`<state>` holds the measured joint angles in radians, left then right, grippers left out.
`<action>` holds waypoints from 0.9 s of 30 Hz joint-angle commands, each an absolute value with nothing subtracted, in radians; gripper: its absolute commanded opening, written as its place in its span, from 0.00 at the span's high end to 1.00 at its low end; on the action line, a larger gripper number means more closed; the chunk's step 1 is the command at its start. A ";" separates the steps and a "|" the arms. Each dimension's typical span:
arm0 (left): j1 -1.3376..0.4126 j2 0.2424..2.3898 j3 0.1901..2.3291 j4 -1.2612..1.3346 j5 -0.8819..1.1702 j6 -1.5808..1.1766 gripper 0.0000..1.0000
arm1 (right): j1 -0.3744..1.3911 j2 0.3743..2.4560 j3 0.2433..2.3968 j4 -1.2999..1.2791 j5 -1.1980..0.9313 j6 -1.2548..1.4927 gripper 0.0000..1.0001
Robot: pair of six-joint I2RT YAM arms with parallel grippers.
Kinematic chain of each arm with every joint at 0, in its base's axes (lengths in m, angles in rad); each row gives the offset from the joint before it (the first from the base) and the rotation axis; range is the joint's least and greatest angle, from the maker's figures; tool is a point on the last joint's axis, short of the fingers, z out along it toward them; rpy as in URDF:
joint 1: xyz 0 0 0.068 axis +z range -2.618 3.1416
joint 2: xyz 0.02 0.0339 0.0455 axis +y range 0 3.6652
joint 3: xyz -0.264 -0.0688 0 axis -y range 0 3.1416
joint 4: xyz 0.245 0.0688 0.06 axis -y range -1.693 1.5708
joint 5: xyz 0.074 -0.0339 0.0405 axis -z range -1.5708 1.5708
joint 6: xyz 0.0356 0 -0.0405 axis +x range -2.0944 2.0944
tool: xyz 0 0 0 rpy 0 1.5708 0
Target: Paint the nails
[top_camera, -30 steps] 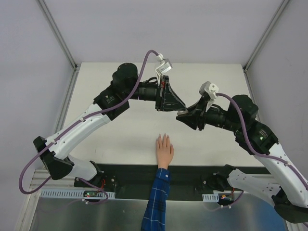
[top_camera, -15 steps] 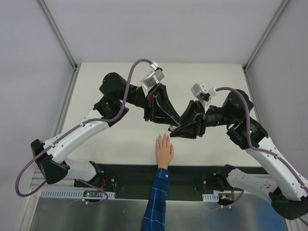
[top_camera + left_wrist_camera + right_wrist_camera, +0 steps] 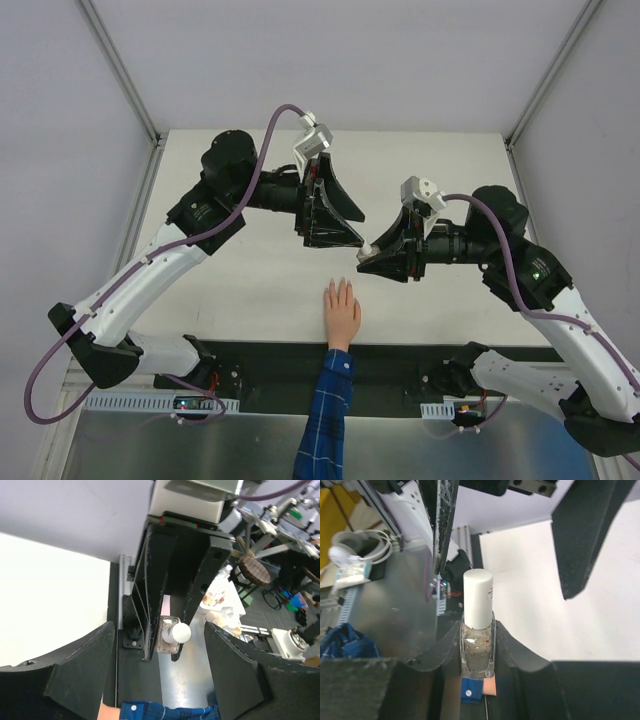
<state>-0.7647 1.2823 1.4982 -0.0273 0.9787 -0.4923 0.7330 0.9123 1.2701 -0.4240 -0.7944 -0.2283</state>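
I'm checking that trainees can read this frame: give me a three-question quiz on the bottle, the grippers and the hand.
1. True or false: the left gripper holds the bottle.
2. The bottle's cap is: A on, B off, C hidden.
3. Do the fingers of the hand point toward the robot or away?
Key: 1 false, the right gripper holds it; 2 A; 3 away.
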 commanded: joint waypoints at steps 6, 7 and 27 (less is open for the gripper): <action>-0.779 1.267 1.575 -0.204 0.861 -0.393 0.35 | 0.738 0.900 1.325 -0.482 -0.660 -0.314 1.00; -0.787 1.269 1.578 -0.212 0.858 -0.388 0.36 | 0.738 0.900 1.327 -0.482 -0.657 -0.314 1.00; -0.884 1.316 1.661 -0.334 0.721 -0.288 0.75 | 0.749 0.920 1.327 -0.454 -0.603 -0.295 1.00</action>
